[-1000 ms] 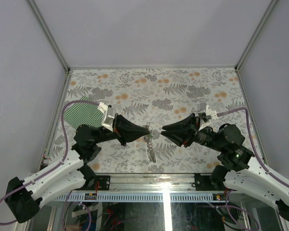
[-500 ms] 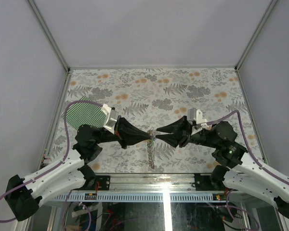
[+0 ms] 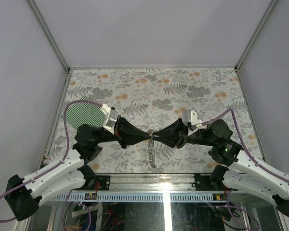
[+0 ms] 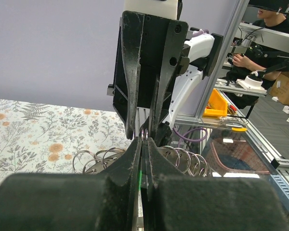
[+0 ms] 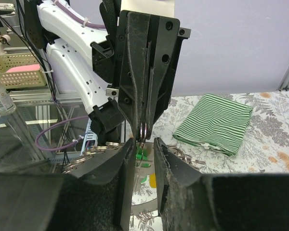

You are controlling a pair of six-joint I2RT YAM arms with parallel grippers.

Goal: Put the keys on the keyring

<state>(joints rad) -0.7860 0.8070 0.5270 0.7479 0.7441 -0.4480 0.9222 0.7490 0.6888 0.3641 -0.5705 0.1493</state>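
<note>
Keyring: thin grey metal chain of linked loops, at the middle of the table, nearer its near edge than its far one. Its upper end is a small ring, held up off the surface at the point where the two pincers meet tip to tip. From there the chain trails straight toward the near edge. Further loops show low beside the fingertips in both wrist views. Keys: green plastic heads visible just beneath the small ring, seen through the gap of the right pincer; whether they hang from the ring or lie on the surface cannot be told. Left gripper: reaches in from the left, fingers pressed together and clamped on the small ring, which stands out just past their tips; a green sliver shows between them. Right gripper: reaches in from the right, nose to nose with the left one, fingers standing apart with a narrow gap, the ring at the mouth of that gap; contact with the ring cannot be told. Striped cloth: green and white, folded, far left of the pincers, well apart from the chain. Table cover: floral print.
</note>
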